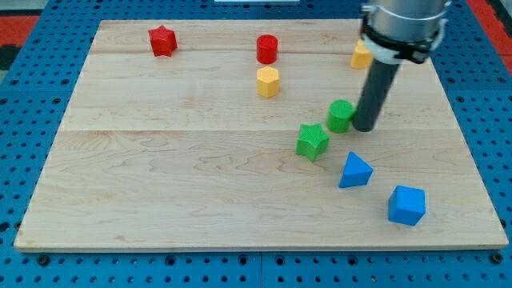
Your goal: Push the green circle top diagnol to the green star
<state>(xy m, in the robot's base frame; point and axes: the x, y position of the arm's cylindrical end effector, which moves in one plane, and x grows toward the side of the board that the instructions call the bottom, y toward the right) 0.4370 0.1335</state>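
Dark and upright, my tip [364, 127] rests on the wooden board [160, 200], touching the green circle [340, 115] on that block's right side; being a bare rod, it has nothing to open or close. The green star [312, 141] sits just below-left of the green circle, nearly touching. Below the circle lie a blue triangle [354, 170] and, farther down-right, a blue cube [406, 205]. Above-left of the circle are a yellow hexagon [268, 81], a red cylinder [266, 48] and a red star [162, 40]; a yellow block [360, 55] shows above-right.

Wooden board [160, 200] carries perhaps eight coloured blocks [268, 82].
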